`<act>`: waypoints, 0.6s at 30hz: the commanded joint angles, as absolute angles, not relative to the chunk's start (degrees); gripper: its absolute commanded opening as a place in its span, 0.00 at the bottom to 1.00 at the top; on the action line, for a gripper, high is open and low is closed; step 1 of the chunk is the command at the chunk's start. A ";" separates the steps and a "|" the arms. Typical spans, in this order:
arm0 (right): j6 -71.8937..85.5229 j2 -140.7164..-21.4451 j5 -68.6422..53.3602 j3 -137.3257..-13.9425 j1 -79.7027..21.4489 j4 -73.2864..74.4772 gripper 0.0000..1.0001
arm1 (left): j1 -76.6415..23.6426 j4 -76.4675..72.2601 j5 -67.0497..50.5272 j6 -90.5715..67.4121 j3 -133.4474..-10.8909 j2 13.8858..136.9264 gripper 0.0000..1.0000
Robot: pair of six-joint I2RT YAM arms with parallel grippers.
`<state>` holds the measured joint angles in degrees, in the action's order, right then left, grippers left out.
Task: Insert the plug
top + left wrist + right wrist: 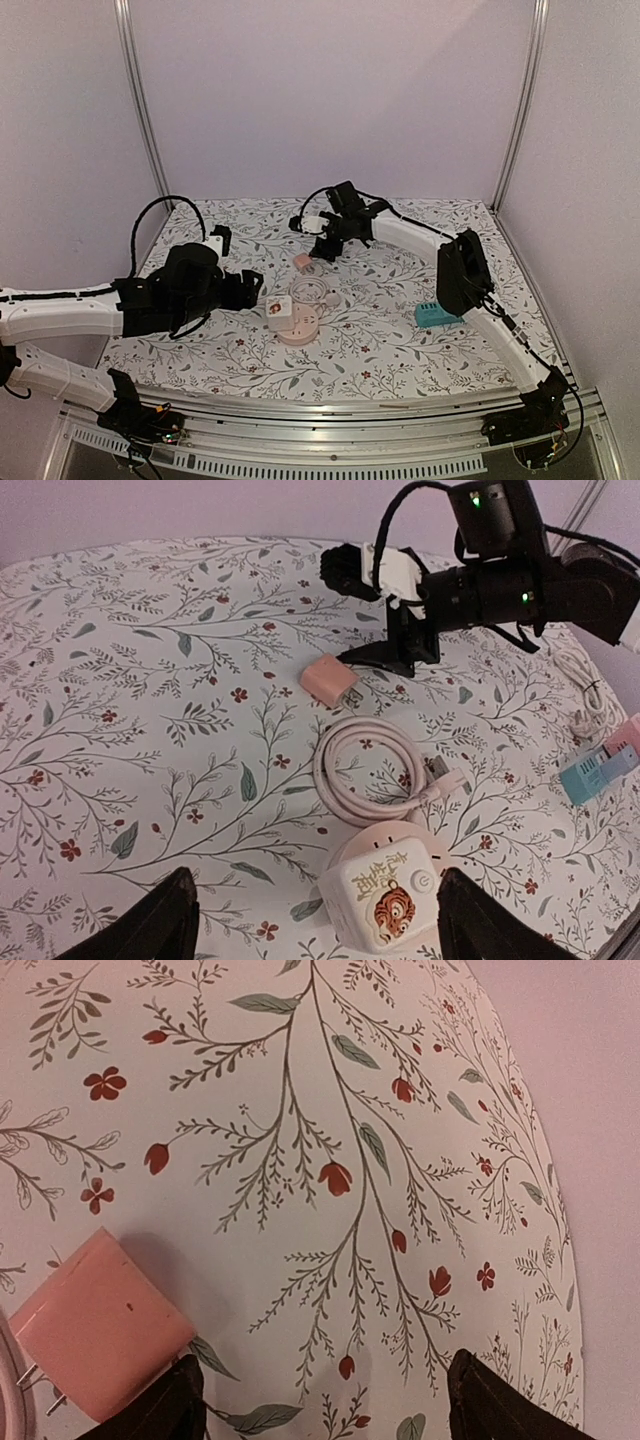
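The pink plug lies on the floral cloth with its prongs toward a coiled pink cable. The white cube socket with a tiger picture sits on a round pink base. My right gripper hovers open just beside the plug; the plug sits outside its left finger, nothing between the jaws. My left gripper is open, with the cube socket low between its fingertips, apart from both.
A teal box lies to the right of the socket. A loose white cord lies near it. The right arm reaches over the far middle of the cloth. White walls and metal posts enclose the table.
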<state>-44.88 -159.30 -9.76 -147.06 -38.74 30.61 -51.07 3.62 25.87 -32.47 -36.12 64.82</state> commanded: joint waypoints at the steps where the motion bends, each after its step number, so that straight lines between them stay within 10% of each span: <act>1: -48.97 -161.85 -7.57 -147.99 -40.23 31.64 0.82 | -50.27 1.92 24.97 -32.84 -35.43 65.14 0.82; 18: -54.33 -159.82 -9.09 -140.69 -45.76 21.86 0.79 | -49.53 4.80 29.45 -33.42 -36.71 67.39 0.81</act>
